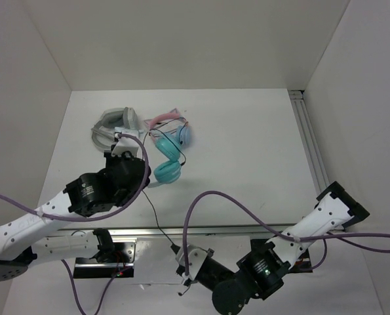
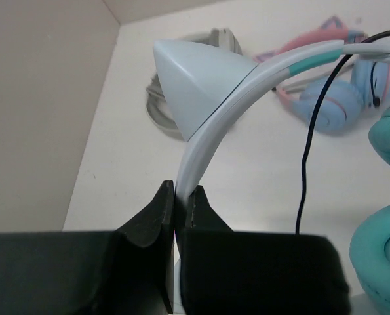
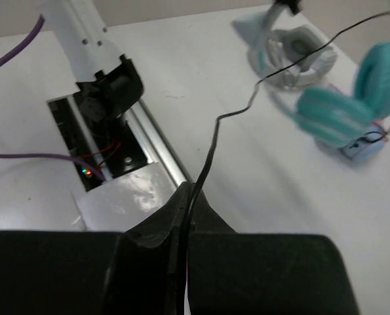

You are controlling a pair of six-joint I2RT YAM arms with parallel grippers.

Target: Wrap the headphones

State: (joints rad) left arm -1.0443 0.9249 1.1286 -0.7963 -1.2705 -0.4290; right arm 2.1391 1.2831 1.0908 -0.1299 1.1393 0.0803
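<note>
Pinching headphones [image 1: 167,172] band [image 2: 204,134], left end effector [image 2: 176,200]; right end effector [image 3: 187,200] clamps cable [image 3: 214,134] beside front rail [image 3: 158,149].

The table [image 1: 247,138] near its far left corner is being crowded by grey headphones [image 1: 113,123], pink headphones [image 1: 174,126] and teal headphones [image 1: 167,161]. The stretch from there to the near edge is being crossed by a black cable [image 3: 214,141], pinched at its near end by the right gripper [image 3: 187,197]. Open room is being left over the right half, up to the rail [image 1: 311,147] along the right edge.
</note>
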